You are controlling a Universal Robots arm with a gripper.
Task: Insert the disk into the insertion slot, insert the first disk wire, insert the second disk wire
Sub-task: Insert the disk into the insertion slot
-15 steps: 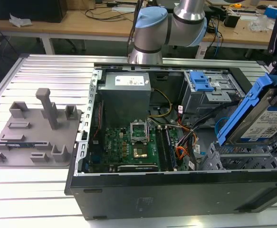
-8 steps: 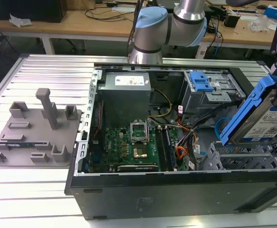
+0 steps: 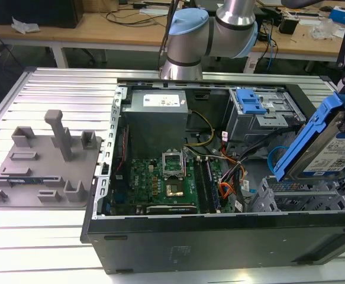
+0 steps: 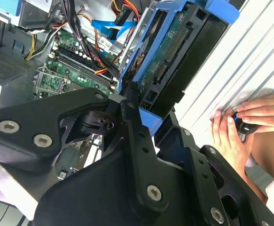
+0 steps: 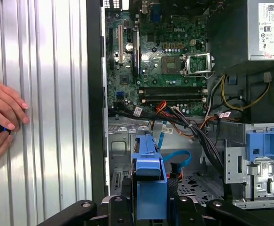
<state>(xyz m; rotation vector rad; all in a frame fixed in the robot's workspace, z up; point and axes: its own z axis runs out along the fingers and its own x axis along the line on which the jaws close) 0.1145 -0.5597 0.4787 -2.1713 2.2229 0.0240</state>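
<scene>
Disk [image 3: 337, 151]: silver metal, glossy paper label, bright, smooth blue plastic carrier. Insertion slot [image 3: 305, 195]: perforated bare sheet metal. Table [image 3: 42, 236]: ribbed, shiny, silvery metal.

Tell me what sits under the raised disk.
Under the tilted disk sits the perforated silver slot cage, with a blue cable looping beside it. The disk hides part of the cage's top, so what lies there cannot be seen.

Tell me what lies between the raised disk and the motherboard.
A tangle of cables, orange, black and blue, runs across that stretch between the disk and the motherboard, as the exterior view shows.
</scene>
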